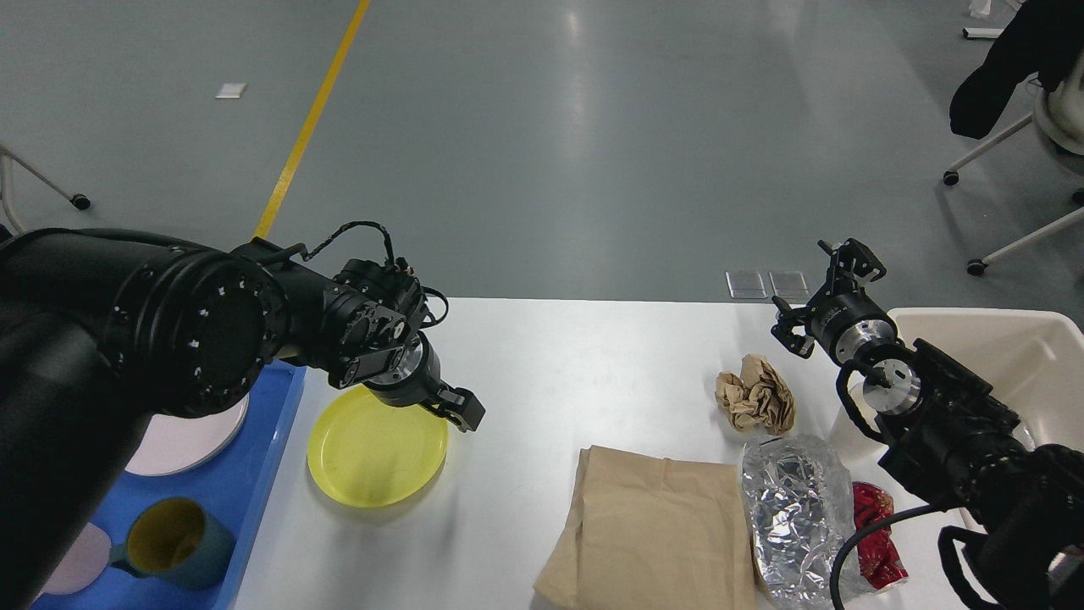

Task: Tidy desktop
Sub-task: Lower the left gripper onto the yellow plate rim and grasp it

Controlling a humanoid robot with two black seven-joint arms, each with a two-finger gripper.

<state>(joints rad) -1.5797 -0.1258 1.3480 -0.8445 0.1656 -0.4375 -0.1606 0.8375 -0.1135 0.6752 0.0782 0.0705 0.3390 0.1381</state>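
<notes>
White and smooth, the desktop (pixel 542 373) fills the lower half of the head view, its far edge running across the middle. Near its centre-left lies a yellow plate (pixel 373 453), flat on the bare surface. The left gripper (pixel 457 411) sits at the plate's 1 o'clock rim, low over the edge; its fingers are spread wide apart, and they do not pinch the rim. At the plate's 9 o'clock, touching the desktop's left edge, is a blue tray (pixel 262 474) holding a pale pink plate (pixel 182 440), partly hidden by the left arm, and a teal mug with a yellow inside (pixel 174 542) at its near end. At the yellow plate's 3 o'clock, well apart, lies a crumpled brown paper ball (pixel 756 394); at 4 o'clock a flat brown paper bag (pixel 656 529), with a silver foil wrapper (pixel 796 508) just beside it and a red wrapper (pixel 876 534) beyond that. The right gripper (pixel 826 296) hovers at the paper ball's 1 o'clock, fingers spread apart, empty. A beige bin (pixel 1008 347) stands at the far right.
</notes>
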